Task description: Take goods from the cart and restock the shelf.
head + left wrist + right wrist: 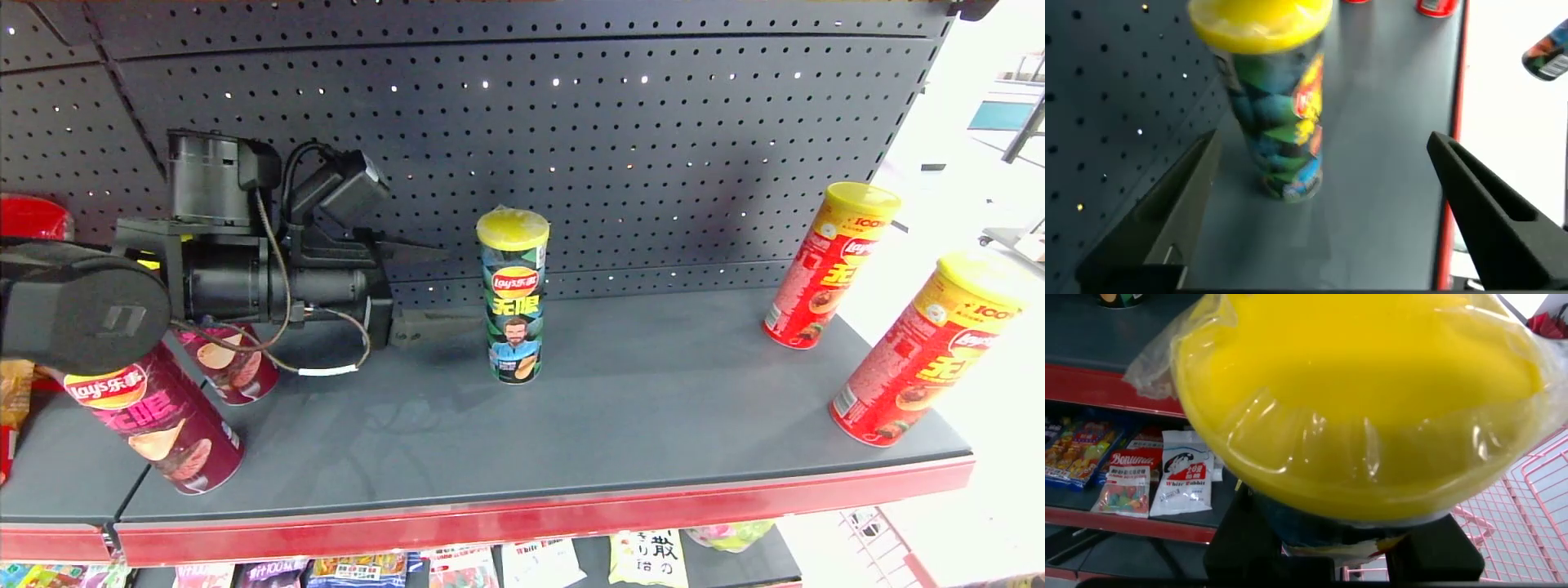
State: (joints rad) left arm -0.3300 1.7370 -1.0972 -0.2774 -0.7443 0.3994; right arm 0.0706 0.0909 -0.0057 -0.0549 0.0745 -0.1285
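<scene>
Left gripper (445,290): fingers spread wide, empty, level over the shelf (653,392) near its back edge; green can (513,298) upright just beyond the fingertips, mid-shelf, untouched. Looks like an approach to grasp; go in straight toward the green can with fingers wide, no sideways sweep; tall can, easy to topple. Right gripper (1341,549): clamped on a yellow-lidded can (1355,400), low beside the cart (1535,498); probably next into the bare stretch between green can and red cans (829,265) at the right end.
</scene>
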